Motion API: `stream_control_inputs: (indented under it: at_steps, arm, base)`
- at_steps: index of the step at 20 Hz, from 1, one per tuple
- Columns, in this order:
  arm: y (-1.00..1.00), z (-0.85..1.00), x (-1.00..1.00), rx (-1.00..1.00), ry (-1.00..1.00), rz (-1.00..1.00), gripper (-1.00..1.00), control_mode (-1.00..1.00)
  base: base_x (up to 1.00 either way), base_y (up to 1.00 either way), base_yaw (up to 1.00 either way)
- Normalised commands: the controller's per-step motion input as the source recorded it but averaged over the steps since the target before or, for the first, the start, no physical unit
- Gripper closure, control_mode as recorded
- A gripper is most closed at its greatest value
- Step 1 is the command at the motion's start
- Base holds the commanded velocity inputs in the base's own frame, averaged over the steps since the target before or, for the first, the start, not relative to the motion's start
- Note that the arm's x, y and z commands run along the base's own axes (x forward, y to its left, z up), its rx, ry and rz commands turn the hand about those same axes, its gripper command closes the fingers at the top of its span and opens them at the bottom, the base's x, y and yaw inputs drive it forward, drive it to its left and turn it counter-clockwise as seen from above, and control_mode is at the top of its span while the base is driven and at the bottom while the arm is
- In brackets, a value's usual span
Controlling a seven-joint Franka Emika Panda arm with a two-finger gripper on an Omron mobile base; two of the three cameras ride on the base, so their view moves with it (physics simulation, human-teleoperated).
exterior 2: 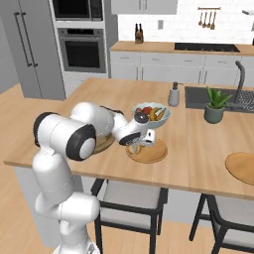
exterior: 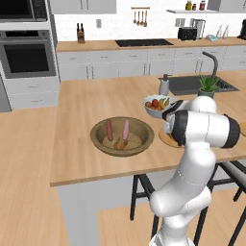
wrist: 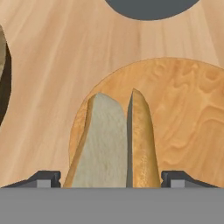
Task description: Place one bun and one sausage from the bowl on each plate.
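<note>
On the left of the worktop (exterior: 81,158) sits the wooden bowl (exterior: 122,136), holding two sausages (exterior: 109,129) and one remaining bun (exterior: 120,143), so it appears most of the transfer is not yet done. Just to its right lies the near plate (exterior 2: 147,152), and the gripper (exterior 2: 135,145) hangs low over it with a split bun (wrist: 113,140) standing between its fingertips (wrist: 43,178). The jaws stand wide, spread to the bun's width; whether they press it or have let go I cannot tell. Holding the bun above the disc makes sense as a placement. Behind sits a fruit bowl (exterior 2: 151,114). Far to the right, well apart, the second plate (exterior 2: 243,167) lies bare.
</note>
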Motion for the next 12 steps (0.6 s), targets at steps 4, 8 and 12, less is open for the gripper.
stream_control_inputs:
  at_steps: [4,8,12]
  arm:
    - [0.00,0.00,0.00,0.00,0.00,0.00,-1.00,-1.00]
    - [0.06,0.28,-0.01,0.00,0.00,0.00,-1.00,-1.00]
    - [0.16,0.69,-0.11,0.00,0.00,-0.04,-1.00,-1.00]
  base:
    - [0.00,0.00,0.00]
    - [0.00,0.00,0.00]
    - [0.00,0.00,0.00]
